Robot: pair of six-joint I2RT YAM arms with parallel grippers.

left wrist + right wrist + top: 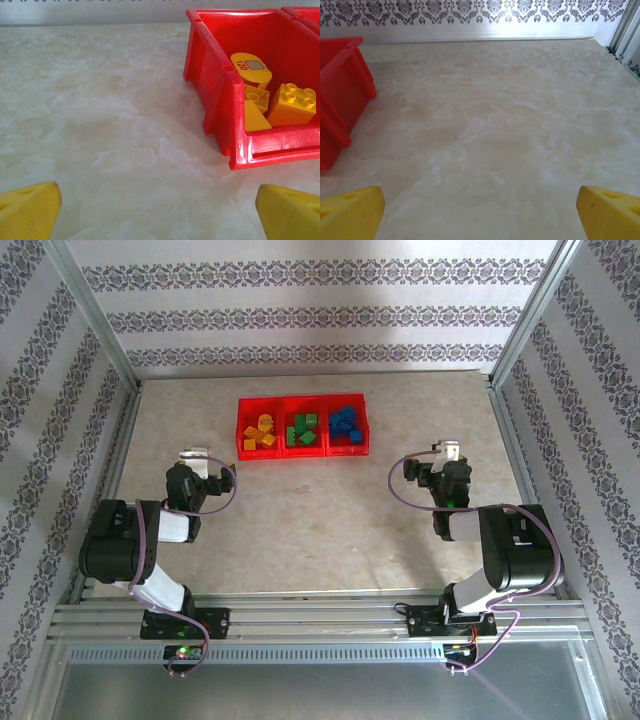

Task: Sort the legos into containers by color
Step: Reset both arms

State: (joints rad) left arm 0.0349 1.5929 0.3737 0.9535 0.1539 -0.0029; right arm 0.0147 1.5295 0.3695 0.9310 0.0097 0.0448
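Three joined red plastic bins (303,398) are set far-centre on the marbled tabletop (320,530) | yellow-orange studded bricks (260,432), green bricks (303,430) and blue bricks (345,427) are binned left to right | left pincer (159,212) and right pincer (480,215) are held apart, empty, short of the bins.

Marbled table (110,125), red bin (216,100), yellow legos (292,104) inside

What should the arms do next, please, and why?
Probably draw both arms back to rest. In the containers, yellow legos fill the left bin, green legos the middle, blue legos the right; every lego I can see is binned. The left gripper and right gripper are open and empty.
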